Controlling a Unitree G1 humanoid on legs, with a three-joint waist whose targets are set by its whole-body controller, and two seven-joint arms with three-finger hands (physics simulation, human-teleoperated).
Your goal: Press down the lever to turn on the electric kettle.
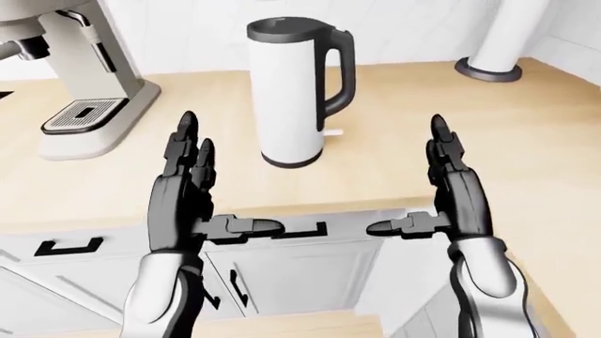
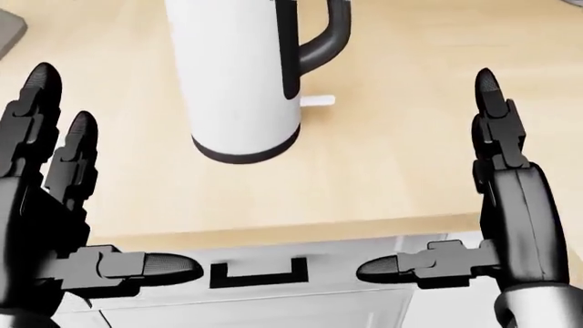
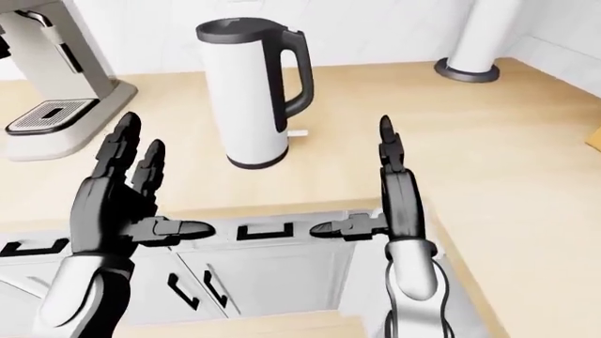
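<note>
Wooden counter [image 1: 526,141]; electric kettle [image 1: 291,91] upright ahead, lever [image 2: 319,100] at its base untouched. Our left hand [image 1: 183,197] and right hand [image 1: 451,193] spread, empty, well short. Pressing remains.

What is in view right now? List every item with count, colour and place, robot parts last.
electric kettle: one, white with black handle and base band, upright at the middle of the counter.
lever: one, white, a small tab beside the kettle's foot, under the handle.
coffee machine: one, light grey, left-eye view's top left.
white column: one, dark base ring, top right.
counter: one, light wood.
drawer handles: several, black, on white fronts below the counter edge.
left hand: black, open, holding nothing.
right hand: black, open, holding nothing.
</note>
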